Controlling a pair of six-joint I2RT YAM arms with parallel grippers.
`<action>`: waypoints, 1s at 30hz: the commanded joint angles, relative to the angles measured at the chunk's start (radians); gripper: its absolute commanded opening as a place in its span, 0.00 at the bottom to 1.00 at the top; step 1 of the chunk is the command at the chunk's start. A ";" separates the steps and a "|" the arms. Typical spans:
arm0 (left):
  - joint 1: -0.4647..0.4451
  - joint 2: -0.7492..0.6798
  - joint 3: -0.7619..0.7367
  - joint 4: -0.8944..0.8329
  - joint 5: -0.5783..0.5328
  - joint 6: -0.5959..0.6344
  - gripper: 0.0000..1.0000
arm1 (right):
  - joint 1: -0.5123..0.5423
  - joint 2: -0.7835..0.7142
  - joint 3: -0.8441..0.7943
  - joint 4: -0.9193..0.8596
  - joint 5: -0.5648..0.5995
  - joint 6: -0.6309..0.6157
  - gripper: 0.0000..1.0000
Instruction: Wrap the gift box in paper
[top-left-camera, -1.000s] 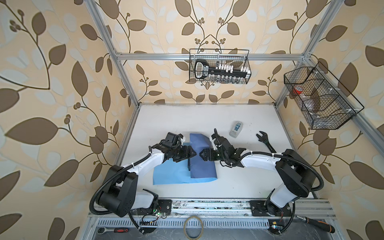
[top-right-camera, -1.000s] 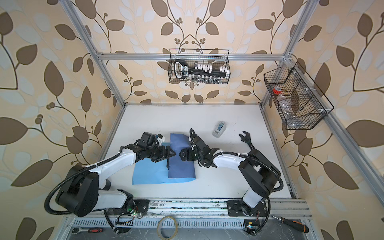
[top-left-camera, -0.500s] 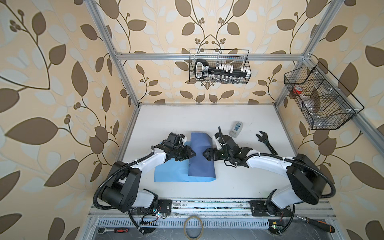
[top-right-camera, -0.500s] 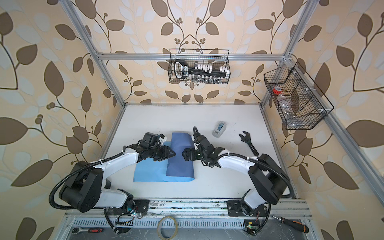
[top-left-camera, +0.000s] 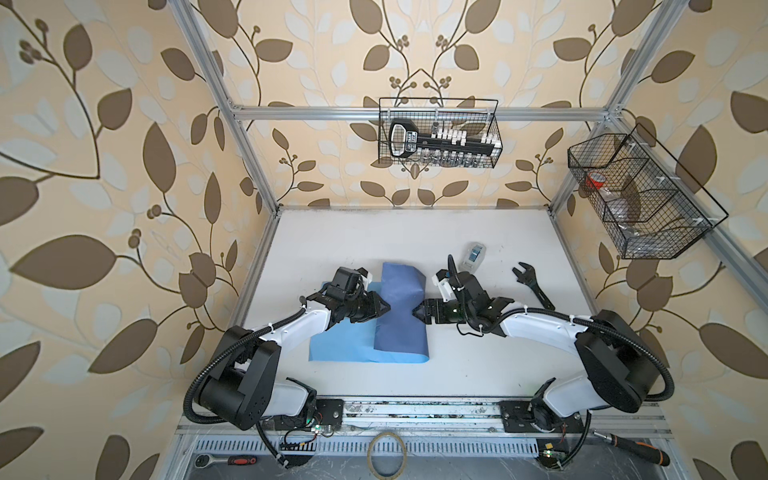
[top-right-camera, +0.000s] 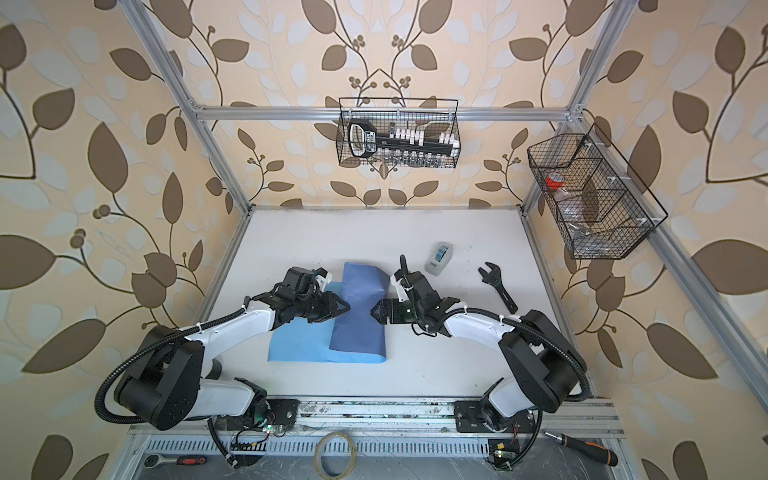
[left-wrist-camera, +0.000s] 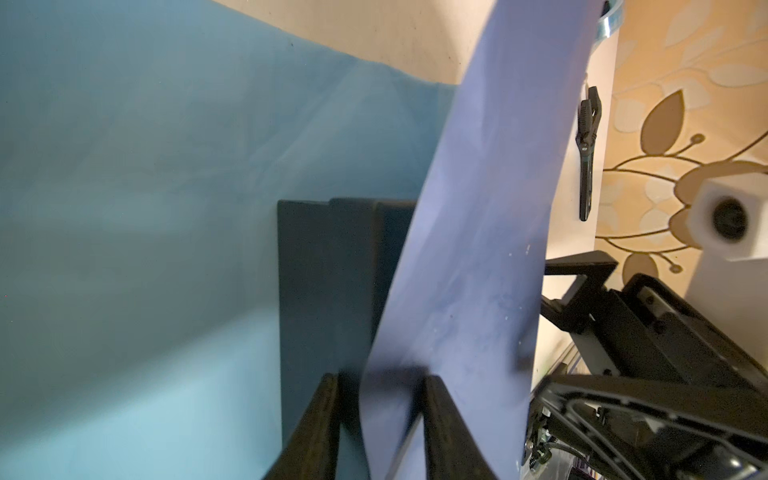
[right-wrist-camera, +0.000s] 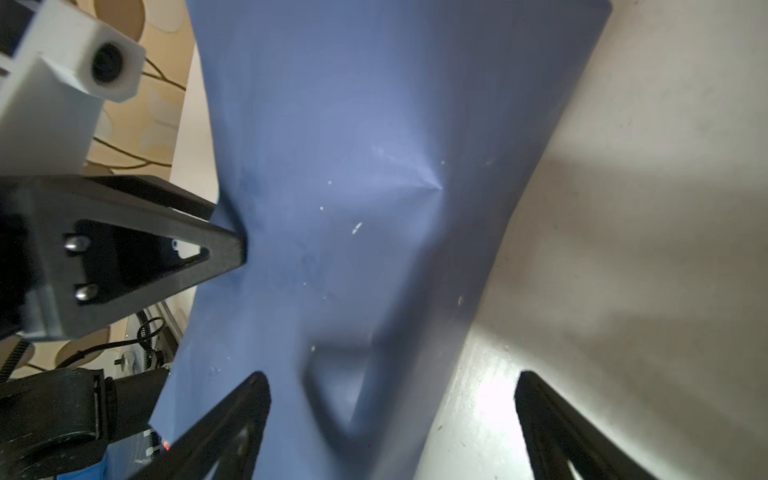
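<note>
Counter (top-left-camera: 415, 232): white, and it carried everything you worked with.

The paper (top-left-camera: 401, 336) lay mid-counter and is the landmark for these notes. Its light-blue face was flat on the counter along the left part. The darker slate face was folded up and over as a long flap, about the same width all along. Both top views showed this (top-right-camera: 357, 332).

The gift box (left-wrist-camera: 324, 282) sat under that flap, on the paper's light face. Only your left wrist view caught it: a dark side and an edge, with the flap leaning across. Both top views hid it.

Your left tool (top-left-camera: 384, 308) met the flap from the left. In the left wrist view its fingers (left-wrist-camera: 328, 407) stood close together with the flap's edge between them. Whether they had actually clamped it, you could not tell.

Your right tool (top-left-camera: 419, 311) sat at the flap's right side, jaws spread wide, holding nothing. One finger (right-wrist-camera: 249, 407) was over the paper's dark face, the other over bare counter.

A black wrench (top-left-camera: 532, 286) lay right of the paper, well apart. A small clear tape dispenser (top-left-camera: 473, 254) stood off the paper's far right corner.
</note>
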 joint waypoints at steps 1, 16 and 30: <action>-0.006 0.003 -0.052 -0.059 0.007 -0.014 0.22 | -0.010 0.027 0.021 0.033 -0.019 0.015 0.91; -0.091 0.034 -0.060 0.074 0.059 -0.138 0.19 | -0.124 -0.030 0.002 -0.067 -0.059 -0.073 0.87; -0.082 -0.022 -0.016 0.020 0.056 -0.159 0.59 | -0.078 0.045 -0.009 -0.182 0.017 -0.203 0.75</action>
